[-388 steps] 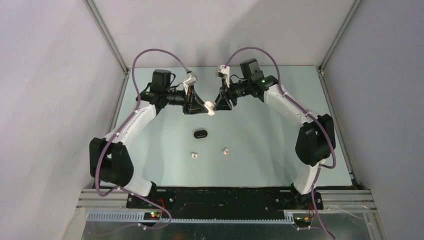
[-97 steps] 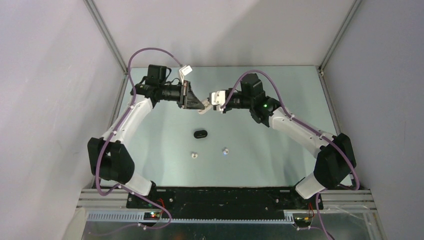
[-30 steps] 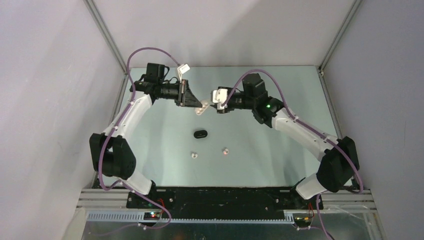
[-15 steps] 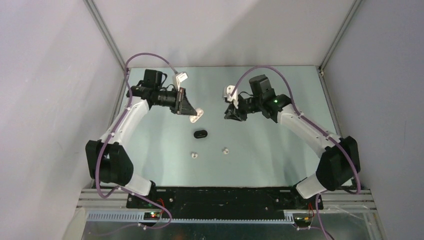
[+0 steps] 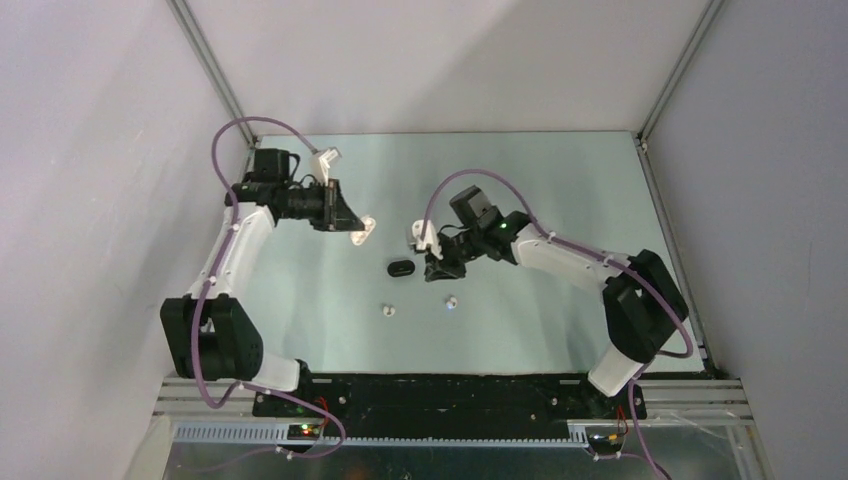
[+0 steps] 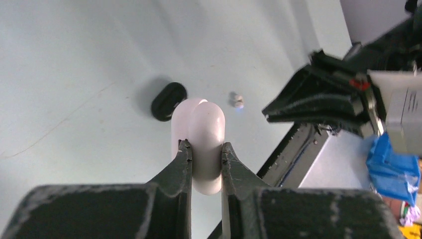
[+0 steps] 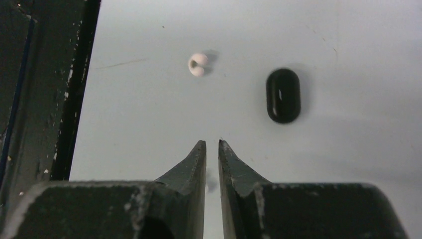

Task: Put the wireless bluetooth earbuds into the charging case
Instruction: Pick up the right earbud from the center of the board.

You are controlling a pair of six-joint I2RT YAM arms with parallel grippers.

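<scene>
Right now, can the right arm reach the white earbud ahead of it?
Probably yes: the white earbud lies ahead of the right gripper, black charging case well aside; the barely parted jaws must widen first.

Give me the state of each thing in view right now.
left gripper: shut on white case.
white case: gripped, lid state unclear.
right gripper: open only a slit, empty.
black case: lying on table, looks closed.
white earbuds: two, loose on table, outside any case.
</scene>
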